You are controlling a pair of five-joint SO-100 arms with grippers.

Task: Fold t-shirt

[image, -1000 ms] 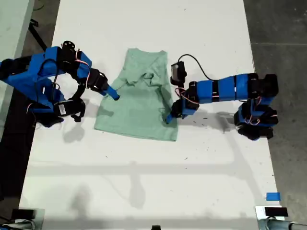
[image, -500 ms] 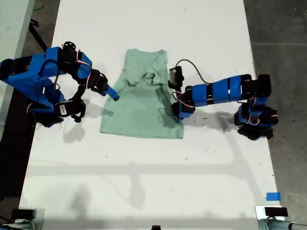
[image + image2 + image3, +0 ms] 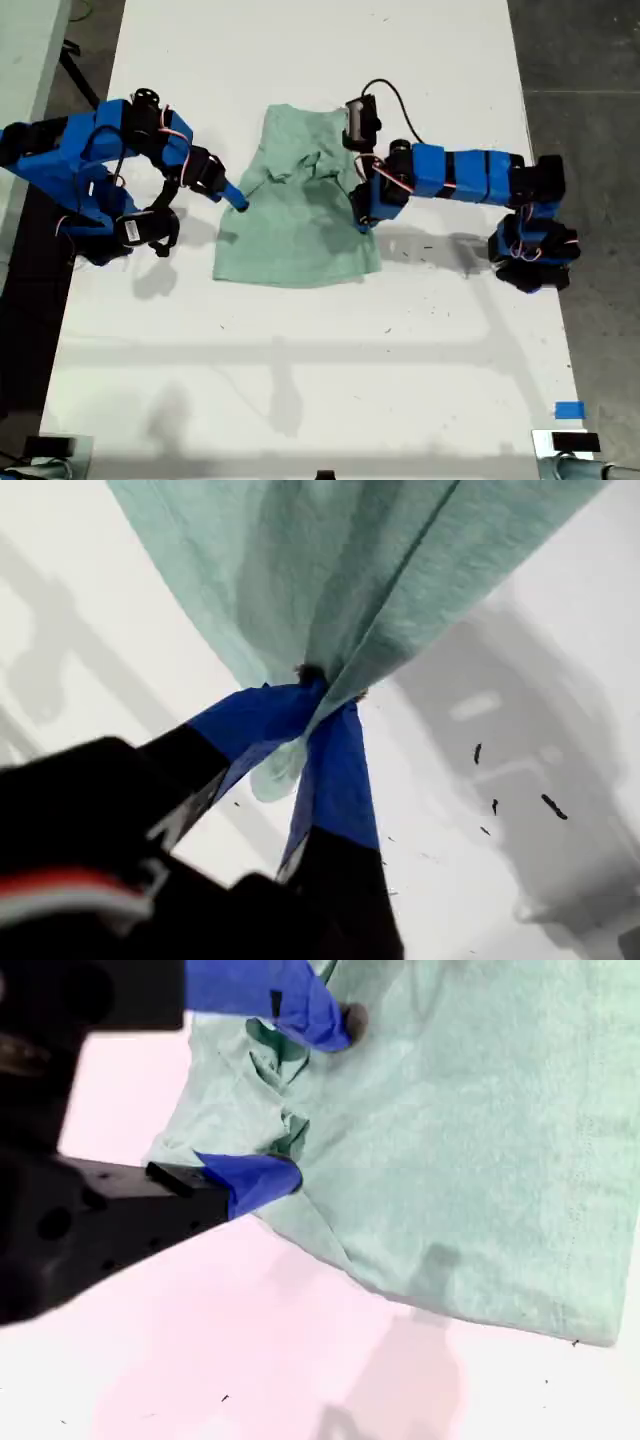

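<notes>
No text, label, brand, number or sign can be read anywhere in these views: not on the cloth, the arms or the tabletop.

Both arms are built of bright blue segments with black motor blocks, thin red, white and black cables looping at the joints, and blue-tipped black end effector fingers [image 3: 335, 780].

In the first wrist view, the pale mint-green cloth t-shirt [image 3: 330, 590] is running off the frame's edge, and the bunched fabric is hiding where my first pincer's [image 3: 318, 695] blue tips are meeting. In the second wrist view, the same shirt is being cut off too, while the black body of my second pincer [image 3: 305, 1095] is showing only as a blur.
</notes>
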